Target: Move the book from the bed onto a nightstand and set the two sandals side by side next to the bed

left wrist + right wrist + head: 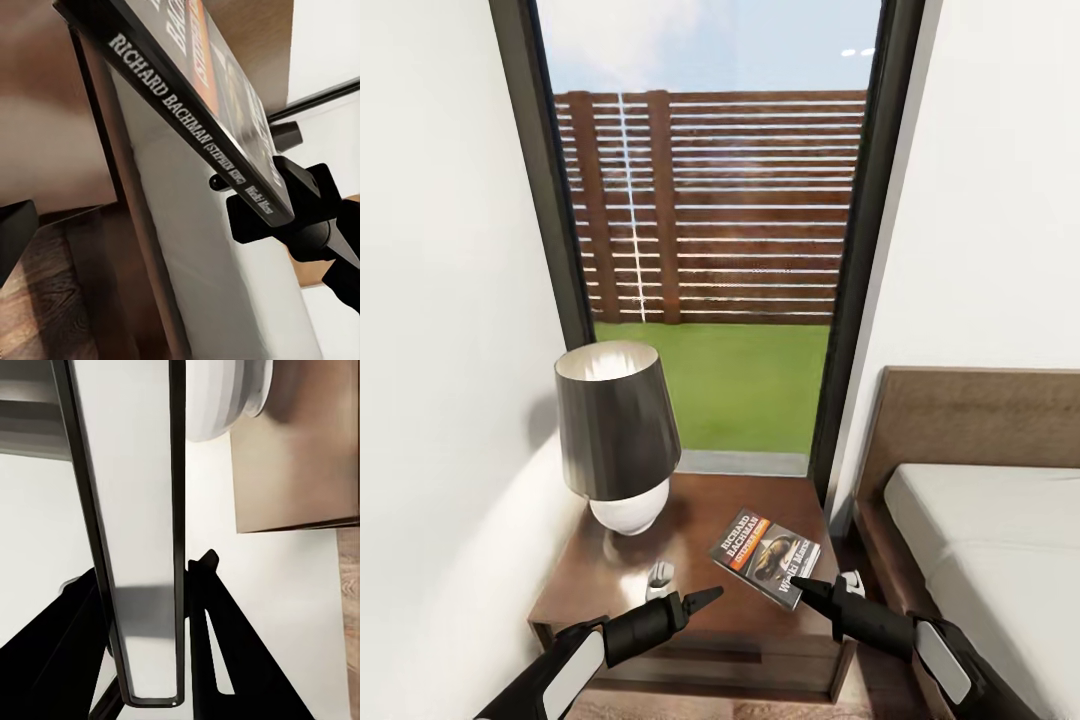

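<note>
- Book (765, 558) at the near right part of the nightstand (622, 585), cover up, "Richard Bachman" above its orange band; its near corner is pinched between the fingers of the right gripper (800, 588)
- Right wrist view: the two dark fingers (217, 645) press on either side of the book's (142, 547) pale page edge
- Left gripper (712, 596) hovers over the nightstand's front part, just beside the book; whether its fingers are spread or together cannot be told
- Lamp (616, 430) with a dark shade and a white base stands at the nightstand's far left
- Bed (1000, 530) lies to the right, its headboard against the wall
- Tall window (710, 230) behind shows a fence and grass
</note>
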You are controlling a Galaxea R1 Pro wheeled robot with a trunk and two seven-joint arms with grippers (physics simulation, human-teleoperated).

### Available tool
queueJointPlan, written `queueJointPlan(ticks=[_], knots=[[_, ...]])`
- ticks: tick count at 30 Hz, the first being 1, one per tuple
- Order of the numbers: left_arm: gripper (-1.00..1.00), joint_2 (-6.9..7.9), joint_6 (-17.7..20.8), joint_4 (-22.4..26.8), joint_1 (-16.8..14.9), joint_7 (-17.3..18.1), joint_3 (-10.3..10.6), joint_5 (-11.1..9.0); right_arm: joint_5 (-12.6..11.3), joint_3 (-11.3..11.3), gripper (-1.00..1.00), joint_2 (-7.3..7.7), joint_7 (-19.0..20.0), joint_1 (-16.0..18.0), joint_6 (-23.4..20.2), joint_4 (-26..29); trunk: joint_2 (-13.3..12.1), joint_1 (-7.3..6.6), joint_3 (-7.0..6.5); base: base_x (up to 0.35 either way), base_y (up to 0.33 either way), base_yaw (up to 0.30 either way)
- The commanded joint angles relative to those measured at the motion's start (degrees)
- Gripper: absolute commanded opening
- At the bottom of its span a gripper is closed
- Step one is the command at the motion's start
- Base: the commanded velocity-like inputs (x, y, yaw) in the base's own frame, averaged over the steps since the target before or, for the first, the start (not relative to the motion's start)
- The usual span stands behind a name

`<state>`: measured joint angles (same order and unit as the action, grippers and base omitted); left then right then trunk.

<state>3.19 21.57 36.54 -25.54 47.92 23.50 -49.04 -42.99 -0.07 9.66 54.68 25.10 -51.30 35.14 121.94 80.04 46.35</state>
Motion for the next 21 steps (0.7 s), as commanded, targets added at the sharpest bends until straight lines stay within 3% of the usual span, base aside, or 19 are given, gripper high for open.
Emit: queueJointPlan(ticks=[1,16,21], knots=[[1.00,0.06,0.5,0.0,-0.1,0.0,0.2,-0.6,-0.2,0.0,-1.00,0.01,0.2,0.0,-0.3,0.0,0.4,0.22,0.24,0.000,0.000,0.000],[1.00,0.06,0.5,0.0,-0.1,0.0,0.2,-0.6,-0.2,0.0,-1.00,0.02,0.2,0.0,-0.3,0.0,6.5,3.51,2.93,0.000,0.000,0.000],[1.00,0.06,0.5,0.0,0.0,0.0,0.2,-0.6,-0.2,0.0,-1.00,0.03,0.2,0.0,-0.3,0.0,6.5,3.51,2.93,0.000,0.000,0.000]])
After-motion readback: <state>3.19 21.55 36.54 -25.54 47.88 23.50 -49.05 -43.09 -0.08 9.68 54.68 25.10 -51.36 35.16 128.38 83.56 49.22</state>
